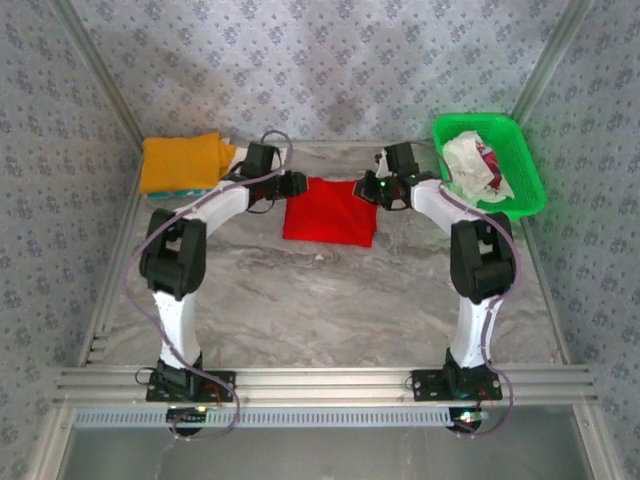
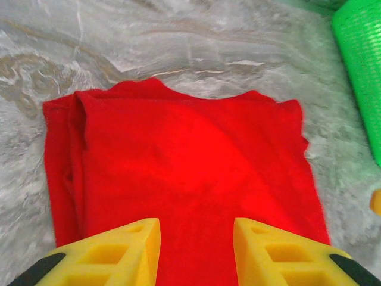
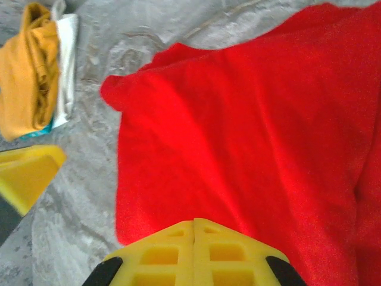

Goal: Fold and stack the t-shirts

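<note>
Left tool (image 2: 195,238) parted, right tool (image 3: 193,232) closed, red t-shirt (image 2: 190,155) beneath both

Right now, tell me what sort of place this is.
Probably a robot test cell, not a home: a marble-look table edged with aluminium rails, patterned screen walls closing it in, and a red t-shirt laid out for folding.

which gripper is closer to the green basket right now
Right. The right gripper is at the red t-shirt's far right corner, close beside the green basket; the left gripper is at the shirt's far left corner, farther away.
</note>
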{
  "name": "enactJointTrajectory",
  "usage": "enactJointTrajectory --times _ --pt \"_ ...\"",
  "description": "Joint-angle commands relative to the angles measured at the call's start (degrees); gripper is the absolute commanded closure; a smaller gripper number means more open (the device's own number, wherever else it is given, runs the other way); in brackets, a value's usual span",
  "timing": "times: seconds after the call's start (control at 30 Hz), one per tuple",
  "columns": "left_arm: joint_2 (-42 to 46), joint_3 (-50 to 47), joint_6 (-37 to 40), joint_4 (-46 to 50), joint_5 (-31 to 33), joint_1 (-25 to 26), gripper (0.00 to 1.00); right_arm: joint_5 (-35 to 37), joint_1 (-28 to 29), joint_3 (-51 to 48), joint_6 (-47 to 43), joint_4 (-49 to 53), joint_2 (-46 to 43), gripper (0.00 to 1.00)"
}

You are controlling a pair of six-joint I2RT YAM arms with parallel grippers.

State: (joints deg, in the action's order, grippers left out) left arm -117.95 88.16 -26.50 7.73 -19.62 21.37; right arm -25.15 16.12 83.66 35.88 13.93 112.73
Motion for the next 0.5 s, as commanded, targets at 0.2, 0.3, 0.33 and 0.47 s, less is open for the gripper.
enactJointTrajectory --times 0.2,0.3,0.33,0.47 --pt "-14.1 8.8 -2.1 -2.4 -0.9 -1.8 0.56 0.9 -1.1 0.0 3.2 -4.6 10.5 1.0" --pt "-16.2 10.3 -2.5 1.0 0.4 -1.8 0.56 2.9 -1.1 -1.0 4.3 -3.3 11.3 1.0" --pt "-16.2 9.2 -2.7 0.9 0.5 -1.6 0.56 3.2 -1.1 -1.9 4.6 -3.4 11.4 1.0" --pt "-13.6 0.6 -4.9 -1.9 1.7 -1.3 0.56 2.7 -1.3 -6.2 6.0 -5.0 10.7 1.0"
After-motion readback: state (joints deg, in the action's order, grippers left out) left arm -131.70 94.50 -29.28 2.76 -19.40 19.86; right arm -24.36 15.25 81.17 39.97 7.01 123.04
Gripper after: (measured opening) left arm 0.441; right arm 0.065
